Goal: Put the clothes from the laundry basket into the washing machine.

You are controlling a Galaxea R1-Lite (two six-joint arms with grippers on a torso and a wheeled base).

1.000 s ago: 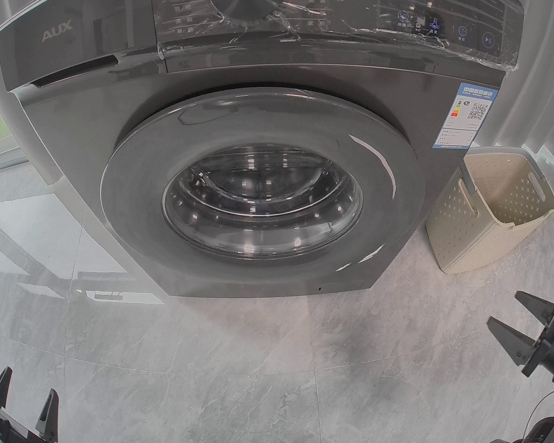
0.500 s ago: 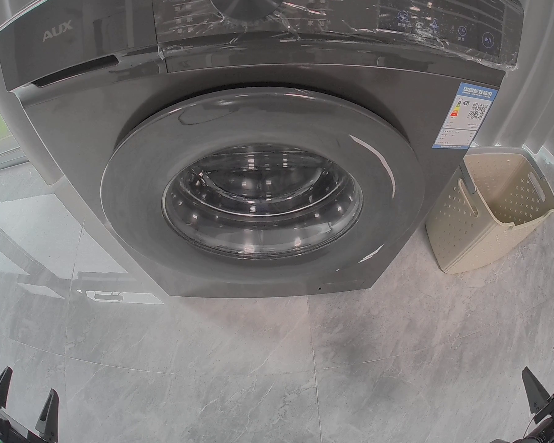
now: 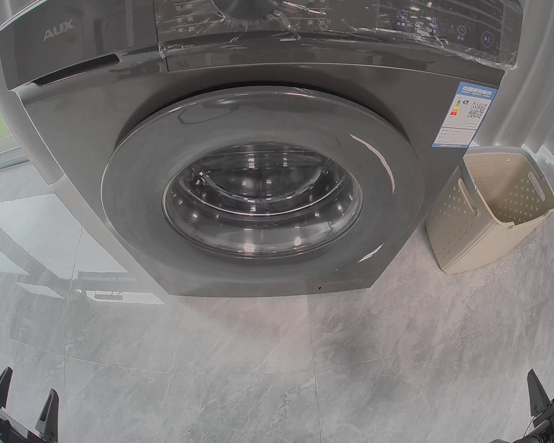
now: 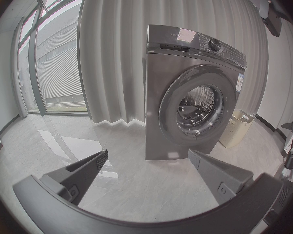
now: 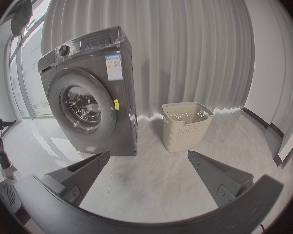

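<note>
Dark grey front-loading washing machine [image 3: 74, 124], round glass door [image 3: 261, 201] shut. Cream perforated plastic laundry basket [image 3: 468, 229] on floor [image 3: 228, 364], just beside its right side. Low down: left gripper [image 4: 146, 156], right gripper [image 5: 146, 156], both spread wide, empty.

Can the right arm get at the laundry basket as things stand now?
Probably yes: only bare floor lies between the open right gripper and the laundry basket, which stands beside the washing machine; it is some way off, though.

We face the washing machine [image 3: 264, 198] standing on the floor [image 3: 326, 352] | we find the laundry basket [image 3: 491, 211] on the floor just beside its right side | curtain [image 5: 192, 49] behind both | window [image 4: 55, 65] farther left of the machine
</note>
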